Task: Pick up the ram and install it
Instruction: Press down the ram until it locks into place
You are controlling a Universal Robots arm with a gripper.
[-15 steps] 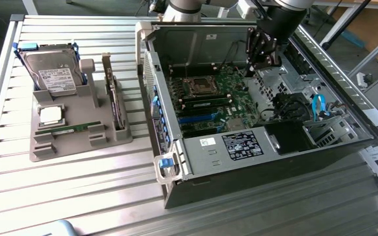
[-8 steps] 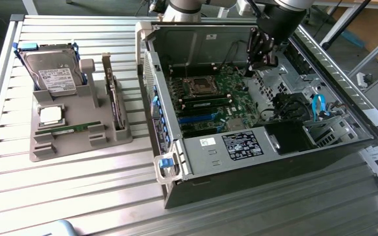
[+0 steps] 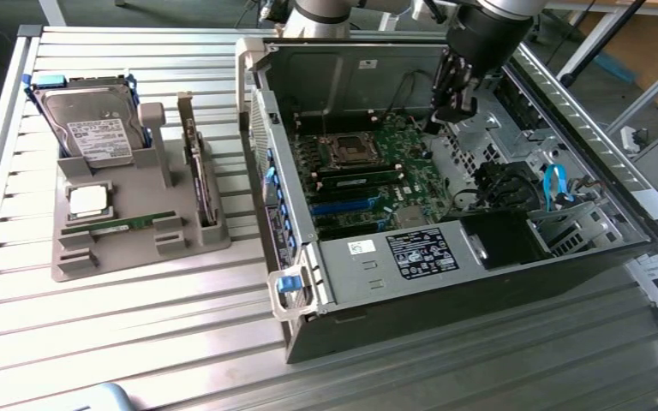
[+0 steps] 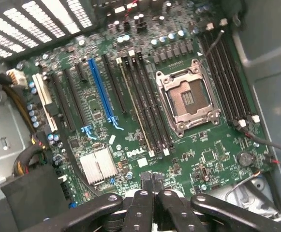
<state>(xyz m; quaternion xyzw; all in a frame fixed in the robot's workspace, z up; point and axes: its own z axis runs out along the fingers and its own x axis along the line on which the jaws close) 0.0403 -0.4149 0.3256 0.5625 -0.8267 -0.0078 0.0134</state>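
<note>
Fingertips of the gripper [image 4: 152,181] sit closest in the wrist view, pressed together with nothing between them. Past them I see the motherboard [image 4: 145,101]: empty CPU socket [image 4: 188,96], long black memory slots [image 4: 147,106] beside it, a blue expansion slot [image 4: 101,92], and a small silver heatsink [image 4: 97,166]. One slot next to the socket looks like it has something thin seated in it, but I can't tell what from this angle.

Exterior view: gripper [image 3: 452,110] hangs inside the open computer case [image 3: 421,171], above the board near the case's far wall. The ram [image 3: 117,225] lies flat in its groove on the grey parts holder [image 3: 134,248], on the exterior view's left, well apart from the gripper. Around it sit the hard drive [image 3: 92,120], the silver processor chip [image 3: 86,200] and an expansion card [image 3: 198,171] standing on edge.

My read: pickup not done. Arm is empty over the board while the stick is on the holder. Next move calls for getting over to the holder, spreading the fingers, and lining up along the stick's narrow edges.

The ram itself: thin green strip, long and narrow, dark chips along it, lying level and looks undisturbed.
</note>
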